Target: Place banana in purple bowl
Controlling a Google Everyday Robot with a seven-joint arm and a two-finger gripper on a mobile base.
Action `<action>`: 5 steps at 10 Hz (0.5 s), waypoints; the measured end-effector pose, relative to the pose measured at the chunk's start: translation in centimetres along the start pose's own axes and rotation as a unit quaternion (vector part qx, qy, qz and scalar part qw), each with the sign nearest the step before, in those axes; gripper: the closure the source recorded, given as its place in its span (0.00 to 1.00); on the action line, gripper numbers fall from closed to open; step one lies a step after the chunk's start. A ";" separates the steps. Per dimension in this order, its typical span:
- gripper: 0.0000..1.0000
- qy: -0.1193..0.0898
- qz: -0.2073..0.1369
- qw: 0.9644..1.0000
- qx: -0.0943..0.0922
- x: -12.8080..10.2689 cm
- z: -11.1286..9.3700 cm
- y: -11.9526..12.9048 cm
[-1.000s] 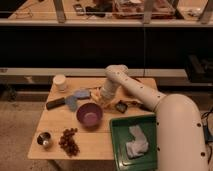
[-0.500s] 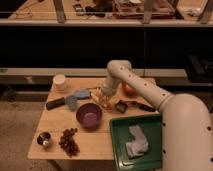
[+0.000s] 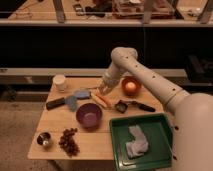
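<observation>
Banana lies on the wooden table at centre frame, running upper left to lower right. An orange-red stick sits tight against its upper-right side. Purple bowl sits just below and left of the banana, near but apart, and looks empty.

My gripper hangs just above and right of the banana's upper end. I cannot tell whether it touches the banana or whether it stands wide or closed. Nothing is visibly lifted off the table.

Judgement: the step in hand is the grasp. To do it well:
- centre across the banana's middle, square to its long axis;
- keep clear of the stick so only the banana comes up;
- lift straight before swinging down-left over the bowl.

Orange-brown bowl, at right, lies off that path.
</observation>
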 end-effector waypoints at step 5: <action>0.37 0.010 -0.033 0.999 0.018 0.2 3.2 -0.2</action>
